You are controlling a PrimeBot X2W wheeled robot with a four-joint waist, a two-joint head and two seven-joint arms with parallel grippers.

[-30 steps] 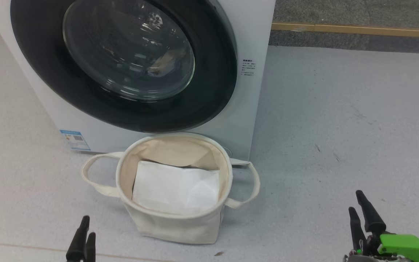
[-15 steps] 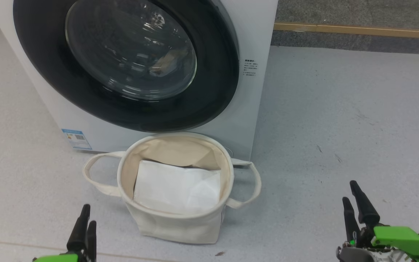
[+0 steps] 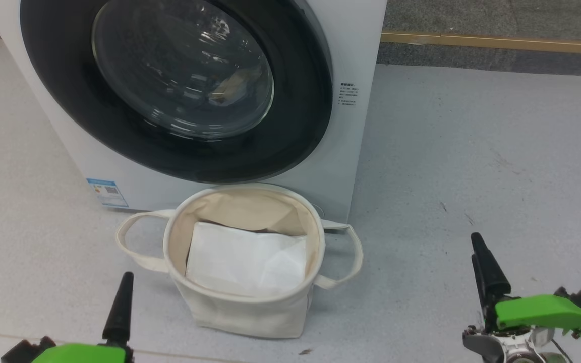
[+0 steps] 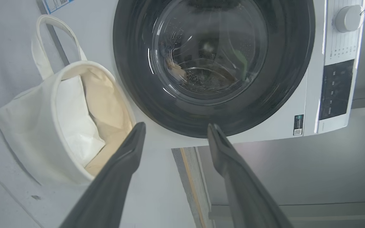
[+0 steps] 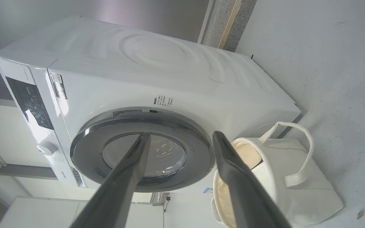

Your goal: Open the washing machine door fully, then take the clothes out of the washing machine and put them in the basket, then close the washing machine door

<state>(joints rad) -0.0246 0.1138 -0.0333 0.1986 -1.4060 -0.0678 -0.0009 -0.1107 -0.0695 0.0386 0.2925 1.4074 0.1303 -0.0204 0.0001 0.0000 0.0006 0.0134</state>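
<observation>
The washing machine door (image 3: 300, 126) is shut, just behind the basket (image 3: 242, 307). The left tool (image 4: 174, 128) and right tool (image 5: 181, 134) flank the basket, fingers apart and empty, pointing doorward, with the left seemingly nearer.

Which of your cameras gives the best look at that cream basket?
The head view: it looks down into the basket, showing its whole rim, both handles and the white sheet inside. The left wrist view shows it sideways with one handle; the right wrist view has a finger across its rim.
</observation>
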